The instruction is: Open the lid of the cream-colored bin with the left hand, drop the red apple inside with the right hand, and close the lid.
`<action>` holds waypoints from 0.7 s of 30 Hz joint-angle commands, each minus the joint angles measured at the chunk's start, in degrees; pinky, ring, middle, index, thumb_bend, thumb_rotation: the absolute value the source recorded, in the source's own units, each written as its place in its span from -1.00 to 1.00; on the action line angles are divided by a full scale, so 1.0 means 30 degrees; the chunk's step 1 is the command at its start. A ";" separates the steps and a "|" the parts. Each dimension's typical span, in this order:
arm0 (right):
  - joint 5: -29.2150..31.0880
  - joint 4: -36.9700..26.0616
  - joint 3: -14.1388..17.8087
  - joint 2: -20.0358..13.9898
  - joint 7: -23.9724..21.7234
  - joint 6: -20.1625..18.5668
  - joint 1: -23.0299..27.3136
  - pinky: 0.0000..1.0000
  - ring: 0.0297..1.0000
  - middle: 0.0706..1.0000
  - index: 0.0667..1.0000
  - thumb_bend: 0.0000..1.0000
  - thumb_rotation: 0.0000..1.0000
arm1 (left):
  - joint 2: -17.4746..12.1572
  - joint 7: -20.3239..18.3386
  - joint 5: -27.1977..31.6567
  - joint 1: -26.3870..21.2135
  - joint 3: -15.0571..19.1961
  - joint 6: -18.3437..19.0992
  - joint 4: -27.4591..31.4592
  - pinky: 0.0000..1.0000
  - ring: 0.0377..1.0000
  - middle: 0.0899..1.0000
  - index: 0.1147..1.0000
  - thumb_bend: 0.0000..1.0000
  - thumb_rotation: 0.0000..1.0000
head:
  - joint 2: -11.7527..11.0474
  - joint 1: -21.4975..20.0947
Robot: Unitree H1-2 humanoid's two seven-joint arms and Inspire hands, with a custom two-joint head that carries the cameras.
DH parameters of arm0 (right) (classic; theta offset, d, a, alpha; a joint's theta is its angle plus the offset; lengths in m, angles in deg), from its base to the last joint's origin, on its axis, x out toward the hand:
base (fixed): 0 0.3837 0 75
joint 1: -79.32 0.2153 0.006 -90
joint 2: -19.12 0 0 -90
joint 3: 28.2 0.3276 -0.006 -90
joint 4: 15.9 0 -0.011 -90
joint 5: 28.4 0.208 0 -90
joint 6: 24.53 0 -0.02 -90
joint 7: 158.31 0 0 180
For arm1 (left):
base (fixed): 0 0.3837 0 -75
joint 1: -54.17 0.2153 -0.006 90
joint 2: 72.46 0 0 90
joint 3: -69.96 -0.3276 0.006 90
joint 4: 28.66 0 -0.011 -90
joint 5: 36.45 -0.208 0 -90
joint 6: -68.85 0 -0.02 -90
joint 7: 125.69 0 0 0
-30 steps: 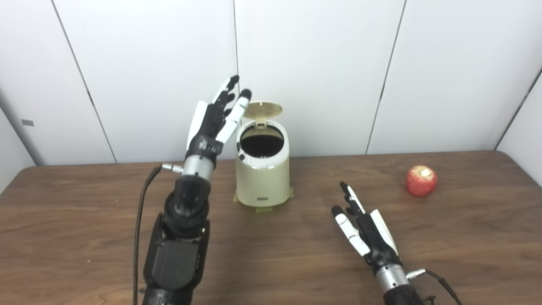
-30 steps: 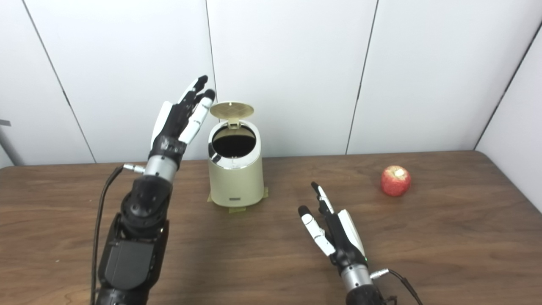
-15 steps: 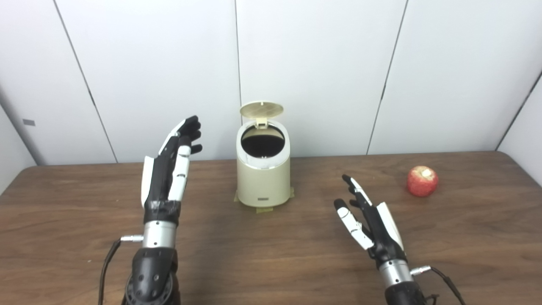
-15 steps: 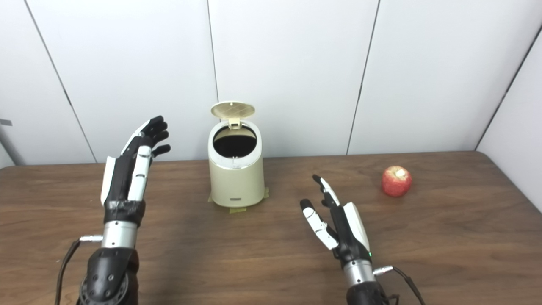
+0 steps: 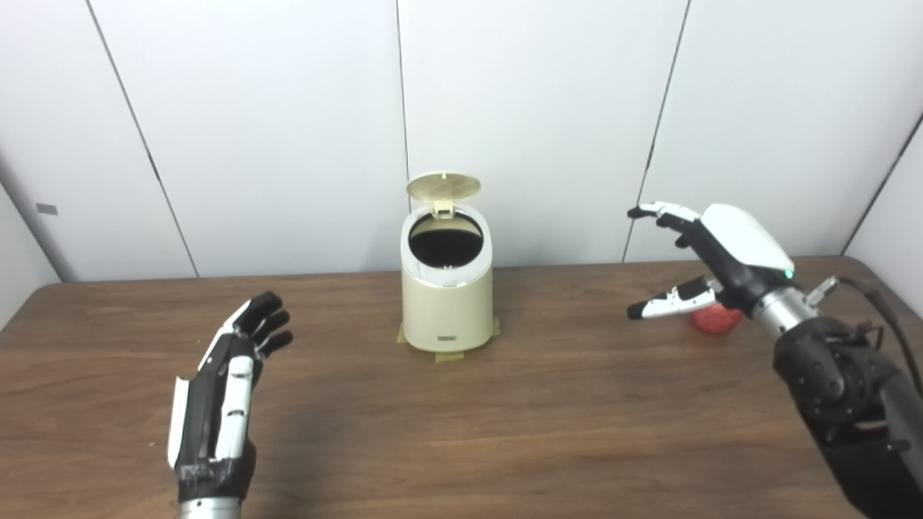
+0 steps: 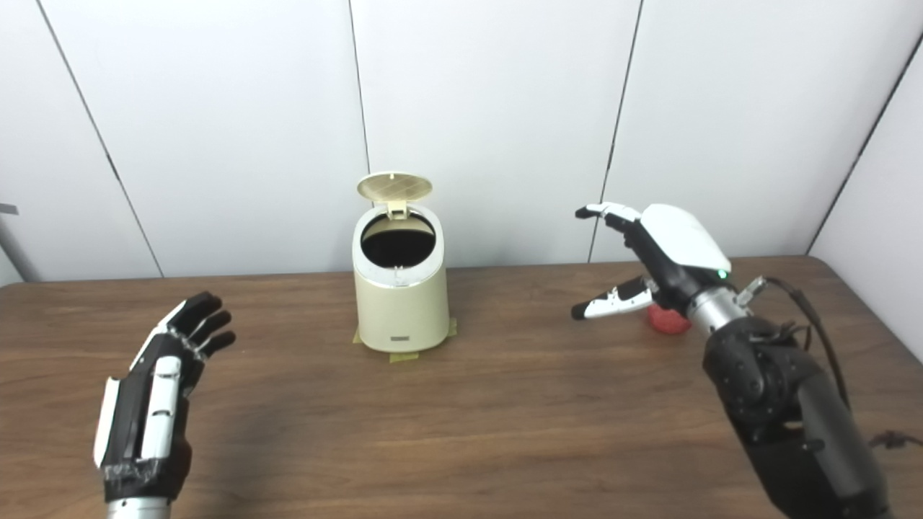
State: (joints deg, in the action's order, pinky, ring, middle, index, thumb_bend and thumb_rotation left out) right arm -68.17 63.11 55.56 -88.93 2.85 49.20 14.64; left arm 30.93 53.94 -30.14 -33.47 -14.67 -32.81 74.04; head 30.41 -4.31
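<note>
The cream-colored bin (image 5: pixel 447 306) stands at the back middle of the table with its round lid (image 5: pixel 443 187) tipped up and the dark inside showing. The red apple (image 5: pixel 714 320) lies on the table to the right, mostly hidden behind my right hand. My right hand (image 5: pixel 710 252) is raised and open, hovering in front of and above the apple without touching it. Low at the front left, my left hand (image 5: pixel 223 389) is open, fingers spread, far from the bin and holding nothing.
The wooden table (image 5: pixel 461 425) runs to a rounded far edge against white wall panels (image 5: pixel 541 108). Tape strips (image 5: pixel 447 355) lie under the bin's base. My right forearm (image 5: pixel 844 389) with its cable comes in at the lower right.
My left hand has dropped from beside the open lid down to the front left. My right hand has risen from the table and swung right, over to the apple.
</note>
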 commanded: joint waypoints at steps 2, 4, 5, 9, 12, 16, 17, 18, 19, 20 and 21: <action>-0.1020 0.0080 -0.0509 -0.0921 -0.1953 -0.1601 0.1637 0.27 0.71 0.85 0.65 0.84 -0.56 | -0.0056 -0.0043 0.0112 -0.0169 0.0039 -0.0605 0.0130 0.50 0.63 0.65 0.58 -0.52 0.37 | 0.0030 -0.0043; -0.1569 0.0942 -0.0918 -0.1273 -0.2889 -0.2312 0.2430 0.29 0.76 0.88 0.68 0.85 -0.68 | -0.0121 0.0003 -0.0150 0.0088 0.0066 -0.0585 -0.0034 0.51 0.64 0.68 0.59 -0.54 0.38 | 0.0012 0.0003; -0.1671 0.1747 -0.1143 -0.1424 -0.3112 -0.2300 0.2829 0.30 0.77 0.89 0.69 0.85 -0.70 | -0.0136 0.0023 -0.0196 0.0166 0.0079 -0.0506 -0.0086 0.51 0.64 0.68 0.60 -0.54 0.40 | -0.0001 0.0019; -0.1555 0.4660 -0.1671 -0.1599 -0.3332 -0.1998 0.4033 0.32 0.80 0.89 0.69 0.85 -0.74 | -0.0148 0.0076 -0.0252 0.0181 0.0125 -0.0458 -0.0337 0.51 0.67 0.70 0.63 -0.54 0.40 | 0.0019 0.0033; -0.1706 0.6809 -0.2112 -0.1462 -0.2704 -0.1613 0.4644 0.31 0.75 0.85 0.66 0.83 -0.74 | -0.0145 0.0082 -0.0282 0.0133 0.0110 -0.0305 -0.0264 0.51 0.67 0.70 0.63 -0.55 0.41 | 0.0091 0.0150; -0.1520 0.9031 -0.2799 -0.1471 -0.2692 -0.1245 0.5354 0.38 0.76 0.87 0.65 0.77 -0.78 | -0.0068 0.0134 -0.0355 0.0114 0.0057 -0.0005 -0.0079 0.51 0.67 0.71 0.65 -0.51 0.43 | 0.0095 0.0342; -0.1410 0.9683 -0.2959 -0.1458 -0.2757 -0.1191 0.5588 0.40 0.76 0.88 0.64 0.76 -0.77 | -0.0004 0.0179 -0.0428 0.0119 0.0038 -0.0036 -0.0018 0.51 0.67 0.71 0.65 -0.51 0.43 | 0.0094 0.0399; -0.1351 1.0358 -0.3120 -0.1436 -0.2747 -0.1111 0.5821 0.44 0.77 0.90 0.64 0.76 -0.75 | 0.0068 0.0224 -0.0472 0.0130 0.0019 -0.0060 0.0059 0.50 0.66 0.70 0.64 -0.51 0.43 | 0.0094 0.0408; -0.1365 1.1092 -0.3303 -0.1411 -0.2680 -0.0993 0.6070 0.47 0.78 0.91 0.64 0.75 -0.74 | 0.0147 0.0273 -0.0537 0.0150 -0.0012 -0.0114 0.0134 0.49 0.65 0.69 0.63 -0.51 0.42 | 0.0097 0.0449; -0.1397 1.1685 -0.3464 -0.1380 -0.2621 -0.0921 0.6282 0.51 0.79 0.91 0.63 0.75 -0.72 | 0.0208 0.0306 -0.0608 0.0176 -0.0051 -0.0183 0.0200 0.48 0.64 0.68 0.62 -0.51 0.41 | 0.0115 0.0468; -0.1374 1.2236 -0.3600 -0.1344 -0.2509 -0.0810 0.6468 0.54 0.79 0.91 0.62 0.76 -0.71 | 0.0262 0.0344 -0.0703 0.0206 -0.0089 -0.0203 0.0273 0.48 0.64 0.68 0.62 -0.51 0.41 | 0.0116 0.0480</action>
State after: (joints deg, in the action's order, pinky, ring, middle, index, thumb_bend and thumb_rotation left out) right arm -72.22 99.91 44.30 -91.85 -6.34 45.62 29.77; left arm 31.09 54.59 -31.56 -32.74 -14.64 -32.24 72.45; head 30.67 -2.90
